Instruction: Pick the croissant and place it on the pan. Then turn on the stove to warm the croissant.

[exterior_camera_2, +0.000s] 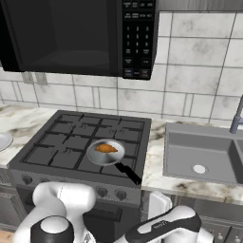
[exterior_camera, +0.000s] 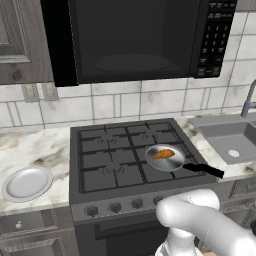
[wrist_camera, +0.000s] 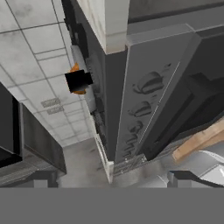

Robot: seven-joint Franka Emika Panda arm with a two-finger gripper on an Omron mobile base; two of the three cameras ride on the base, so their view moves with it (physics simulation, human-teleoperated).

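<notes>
Croissant (exterior_camera: pixel 163 154) lying inside pan (exterior_camera: pixel 171 164) on front right burner of stove (exterior_camera: pixel 95 165), pan handle pointing toward sink (exterior_camera: pixel 227 137). End effector (wrist_camera: pixel 112 179) near stove front, its fingers spread apart, holding nothing.

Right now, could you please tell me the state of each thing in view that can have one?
croissant: lying in the pan.
pan: on the stove's front right burner, handle pointing toward the sink.
stove: no flame visible.
plate: bare, on the counter left of the stove.
microwave: door closed.
gripper: open, holding nothing.
</notes>
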